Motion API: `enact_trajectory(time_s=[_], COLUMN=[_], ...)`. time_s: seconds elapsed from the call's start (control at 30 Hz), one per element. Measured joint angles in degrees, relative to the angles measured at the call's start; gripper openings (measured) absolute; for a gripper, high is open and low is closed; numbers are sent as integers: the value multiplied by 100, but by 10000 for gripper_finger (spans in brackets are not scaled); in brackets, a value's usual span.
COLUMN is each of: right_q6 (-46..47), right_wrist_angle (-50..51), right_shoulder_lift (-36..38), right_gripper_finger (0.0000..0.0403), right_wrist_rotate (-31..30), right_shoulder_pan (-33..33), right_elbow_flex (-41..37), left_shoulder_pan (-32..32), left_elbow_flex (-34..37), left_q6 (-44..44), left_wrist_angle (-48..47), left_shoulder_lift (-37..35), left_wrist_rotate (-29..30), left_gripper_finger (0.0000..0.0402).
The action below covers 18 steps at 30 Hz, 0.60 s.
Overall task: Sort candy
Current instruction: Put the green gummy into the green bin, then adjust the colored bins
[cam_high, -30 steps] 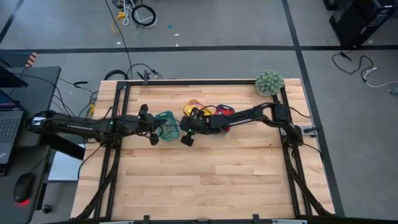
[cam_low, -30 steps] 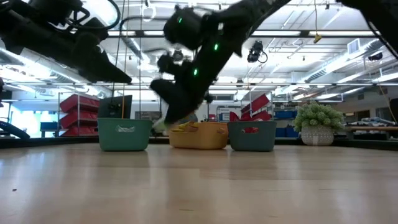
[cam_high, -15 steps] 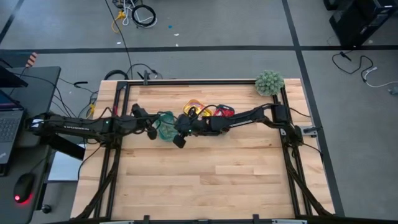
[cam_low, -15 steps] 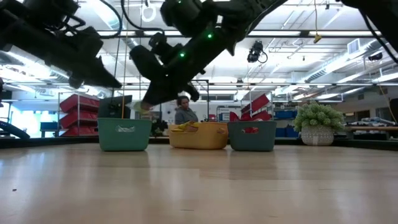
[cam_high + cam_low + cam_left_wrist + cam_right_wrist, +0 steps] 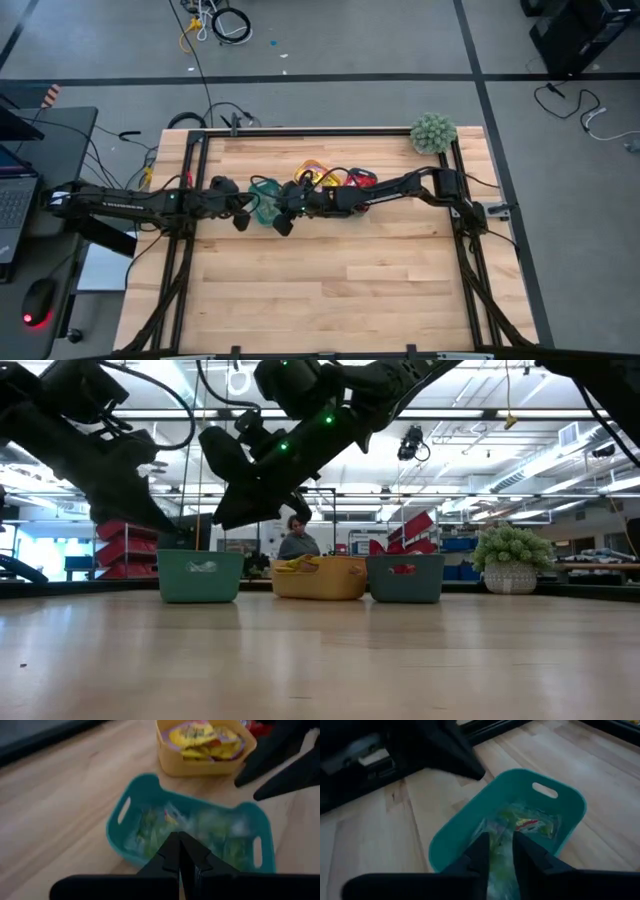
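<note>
Three small trays stand in a row at the table's far middle. The teal tray [image 5: 263, 201] holds pale green candy [image 5: 200, 827], the yellow tray [image 5: 205, 747] holds yellow candy [image 5: 200, 737], and the third tray [image 5: 404, 579] holds red candy [image 5: 360, 180]. My right gripper [image 5: 498, 851] hangs above the teal tray, its fingers a little apart; only the green candy in the tray shows through the gap. My left gripper [image 5: 180, 857] hovers shut, holding nothing, over the same tray's left side.
A fuzzy green plant [image 5: 433, 132] sits at the far right corner. The two grippers' tips are close together over the teal tray, my left one [image 5: 470, 770] showing in the right wrist view. Bare wood [image 5: 330, 290] fills the table's near half. A person [image 5: 297, 542] is beyond the table.
My right gripper has gone from the yellow tray toward the table's left, rising a little and rolling, and now hangs over the teal tray. My left gripper has drawn back a little toward the table's left edge, sinking and rolling.
</note>
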<state>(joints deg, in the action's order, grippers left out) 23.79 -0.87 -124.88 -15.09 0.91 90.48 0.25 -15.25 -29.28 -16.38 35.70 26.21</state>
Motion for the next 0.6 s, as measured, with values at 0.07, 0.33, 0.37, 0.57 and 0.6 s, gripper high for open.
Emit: enact_trajectory(time_s=[0.07,0.33,0.37,0.57,0.6], right_q6=[61,-775,-962,-1615,-1638], right_wrist_angle=[-82,172,347,2615,3035], right_shoulder_lift=[-50,3,136,1110,1249], right_gripper_finger=[85,126,122,28,14], right_wrist_rotate=[26,165,137,-563,-760], right_shoulder_pan=[1,0,0,41,79], right_elbow_flex=[4,0,0,13,11], left_shoulder_pan=[0,-266,-307,-484,-483], left_elbow_flex=[0,7,7,281,364], left_q6=[-152,-602,-682,-1119,-1206], left_wrist_angle=[-177,-718,-727,-708,-657], left_shoulder_lift=[0,24,28,28,28], left_wrist_rotate=[-112,-201,-214,-259,-253], left_gripper_finger=[0,0,0,0,0])
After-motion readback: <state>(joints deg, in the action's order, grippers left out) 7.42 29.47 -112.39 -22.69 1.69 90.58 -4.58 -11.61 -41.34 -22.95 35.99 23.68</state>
